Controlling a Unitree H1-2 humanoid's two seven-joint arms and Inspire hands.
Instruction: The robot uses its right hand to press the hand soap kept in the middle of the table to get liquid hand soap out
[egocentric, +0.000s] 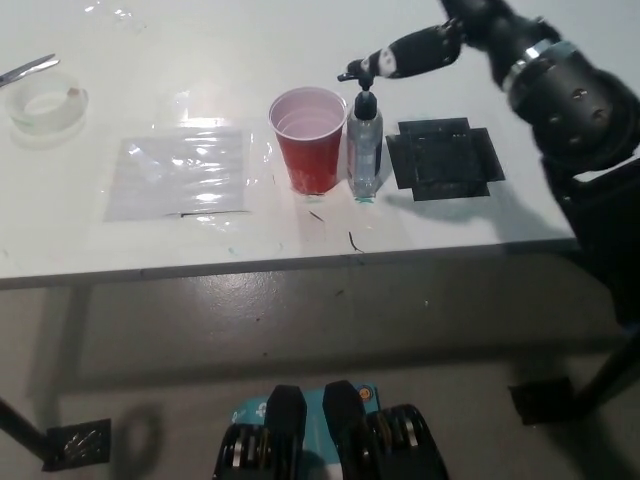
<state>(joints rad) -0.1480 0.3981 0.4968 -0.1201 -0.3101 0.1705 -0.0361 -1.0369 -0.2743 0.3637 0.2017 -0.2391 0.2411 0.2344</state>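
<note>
1. The hand soap bottle (363, 145) stands upright near the middle of the table (300, 245), closer to its front edge than its back, touching or just beside a red cup (307, 138) on its left.
2. The black right hand (405, 56) reaches in from the table's right side, one extended finger lying over the pump head (355, 75). Whether it presses yet cannot be told, and the rest of the hand is too blurred to say if its fingers are spread or curled.
3. The white left hand is not in view.
4. To press well, the robot should likely bear straight down on the pump top, since a slanted push could tip the slim bottle against the cup.
5. The spout points toward the cup side, so soap would probably fall at or near the cup rim.
6. A black square mat (442, 158) lies just right of the bottle and needs no contact.
</note>
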